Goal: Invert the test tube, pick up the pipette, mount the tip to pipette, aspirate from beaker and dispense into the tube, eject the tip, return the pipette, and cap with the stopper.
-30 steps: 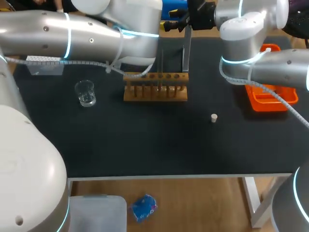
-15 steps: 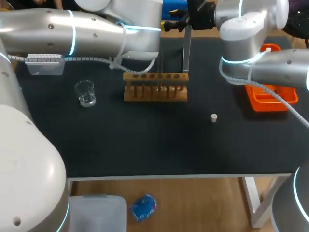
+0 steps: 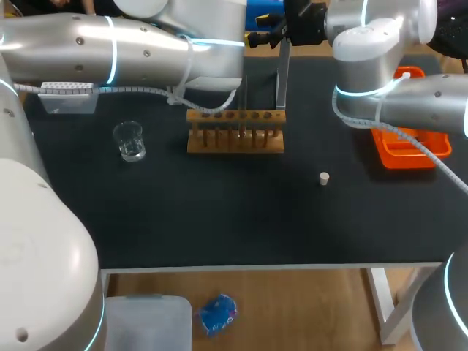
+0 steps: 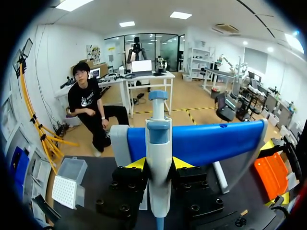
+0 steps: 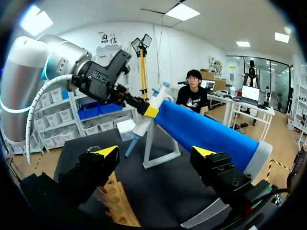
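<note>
My left gripper (image 4: 158, 165) is shut on the white and blue pipette (image 4: 158, 148), which stands upright between its yellow tips. In the right wrist view the pipette (image 5: 146, 117) hangs tilted in that gripper beside the grey pipette stand (image 5: 160, 143). The head view hides the left gripper under my left arm, behind the wooden rack (image 3: 235, 130). My right gripper (image 5: 154, 153) stands wide open and holds nothing, and it is at the table's back (image 3: 281, 31) facing the pipette. The glass beaker (image 3: 130, 141) is at the left and the white stopper (image 3: 324, 178) lies right of centre. I can make out a test tube in the wooden rack.
A tip box (image 3: 69, 95) sits at the back left and also shows in the left wrist view (image 4: 64, 189). An orange tray (image 3: 406, 146) stands at the right under my right arm. The pipette stand (image 3: 281, 73) rises just behind the rack's right end.
My left arm has shifted a little, so its forearm sits slightly higher in the head view. The right arm and the things on the table have not moved.
</note>
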Controlling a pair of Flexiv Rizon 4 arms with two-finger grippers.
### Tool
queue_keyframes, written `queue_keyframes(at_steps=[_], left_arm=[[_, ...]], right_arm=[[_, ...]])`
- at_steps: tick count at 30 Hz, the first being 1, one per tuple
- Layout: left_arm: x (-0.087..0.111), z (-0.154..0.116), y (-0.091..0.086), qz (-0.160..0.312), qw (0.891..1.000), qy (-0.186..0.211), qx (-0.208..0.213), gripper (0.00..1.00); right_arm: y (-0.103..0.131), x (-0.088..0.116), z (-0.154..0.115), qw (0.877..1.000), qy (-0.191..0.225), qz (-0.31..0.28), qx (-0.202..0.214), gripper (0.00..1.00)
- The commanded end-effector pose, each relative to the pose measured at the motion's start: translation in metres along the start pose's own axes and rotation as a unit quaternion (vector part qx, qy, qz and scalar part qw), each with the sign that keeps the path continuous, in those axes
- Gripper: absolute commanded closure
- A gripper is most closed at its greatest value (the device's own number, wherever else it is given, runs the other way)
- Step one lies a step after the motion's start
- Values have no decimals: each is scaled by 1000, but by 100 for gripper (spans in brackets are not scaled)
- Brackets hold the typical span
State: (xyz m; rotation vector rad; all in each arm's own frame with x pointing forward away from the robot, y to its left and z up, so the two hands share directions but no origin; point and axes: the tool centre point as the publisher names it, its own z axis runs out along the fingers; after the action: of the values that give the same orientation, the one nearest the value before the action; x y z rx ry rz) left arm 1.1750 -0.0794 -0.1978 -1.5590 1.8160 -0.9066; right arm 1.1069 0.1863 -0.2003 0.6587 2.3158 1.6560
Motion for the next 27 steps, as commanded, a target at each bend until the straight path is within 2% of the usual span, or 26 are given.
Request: queue_keyframes(at_steps=[1,27], left_arm=[[1,3,-1,0,1000,0,-4,100],[-1,17,10,-6,1000,-2,-17,100]], right_arm=[[0,0,0,1000,-1,0,0,0],[0,0,0,1000,-1,0,0,0]])
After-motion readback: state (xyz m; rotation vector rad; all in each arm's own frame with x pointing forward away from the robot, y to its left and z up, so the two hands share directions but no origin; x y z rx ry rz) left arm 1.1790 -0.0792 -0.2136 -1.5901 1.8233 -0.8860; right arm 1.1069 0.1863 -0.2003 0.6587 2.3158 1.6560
